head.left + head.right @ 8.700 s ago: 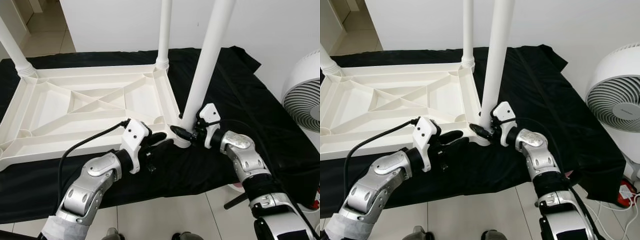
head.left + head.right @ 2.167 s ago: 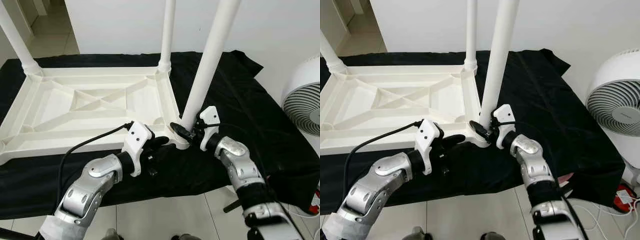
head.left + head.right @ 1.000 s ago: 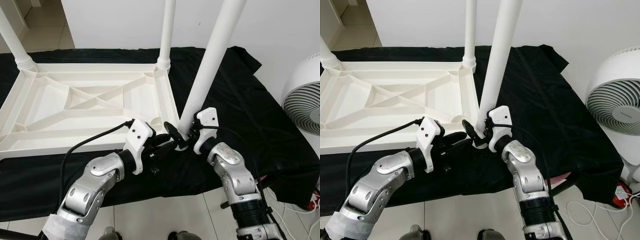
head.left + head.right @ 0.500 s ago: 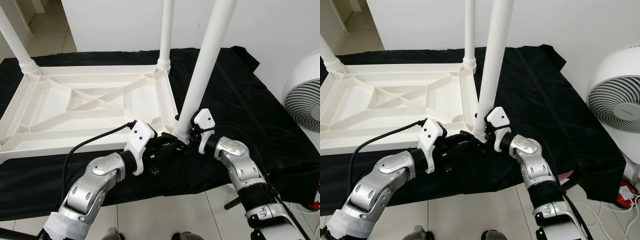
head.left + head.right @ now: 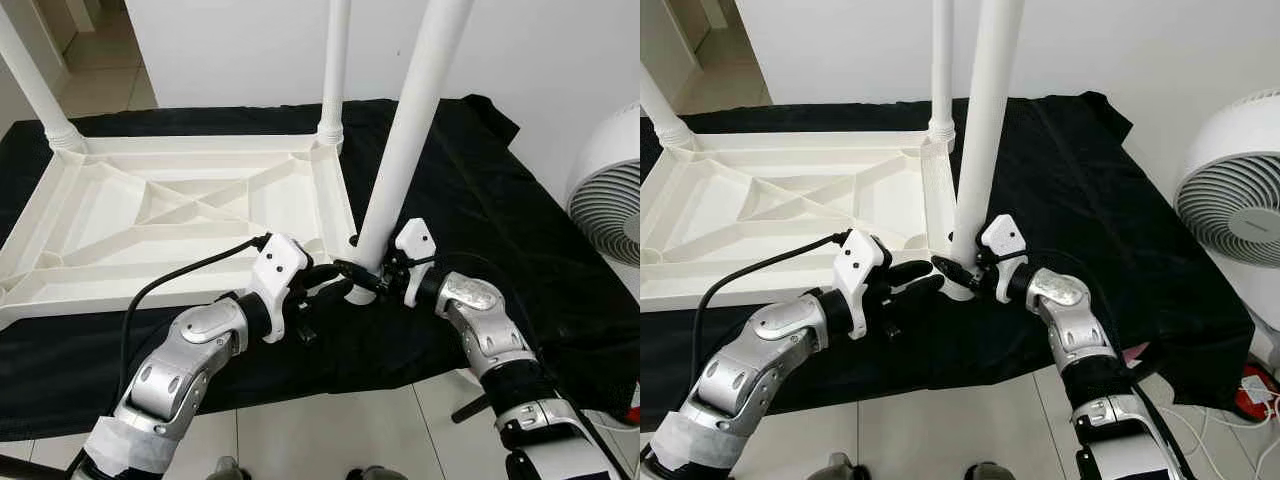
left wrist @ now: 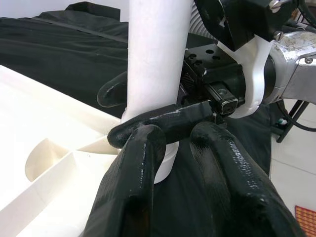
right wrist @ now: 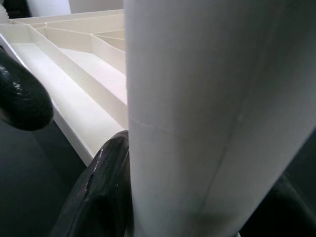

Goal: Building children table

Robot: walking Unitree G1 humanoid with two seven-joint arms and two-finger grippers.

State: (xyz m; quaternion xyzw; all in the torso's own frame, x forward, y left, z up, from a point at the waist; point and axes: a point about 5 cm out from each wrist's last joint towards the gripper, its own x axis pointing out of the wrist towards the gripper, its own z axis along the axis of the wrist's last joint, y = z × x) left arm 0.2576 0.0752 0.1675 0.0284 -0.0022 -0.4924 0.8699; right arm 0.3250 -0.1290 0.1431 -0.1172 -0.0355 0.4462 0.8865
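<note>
Jaws of the right gripper (image 5: 962, 272) shut around the bottom of the near white leg (image 5: 400, 150), one black finger on each side. Jaws of the left gripper (image 5: 328, 286) spread open, fingertips (image 6: 148, 138) just beside the same leg's foot, close to the right gripper's finger.

Both silver arms bent at the elbow, reaching forward and in, meeting at the near right corner.

Upside-down white children's table (image 5: 170, 215) lying flat on a black cloth (image 5: 480, 220). Near leg standing in its corner socket, leaning a little. Two more legs up at the far corners.

Probably light, hard, smooth plastic; likely slippery. Best held low on the leg, near the socket, for turning or pushing in.

White fan (image 5: 1235, 215) off to the far right.
</note>
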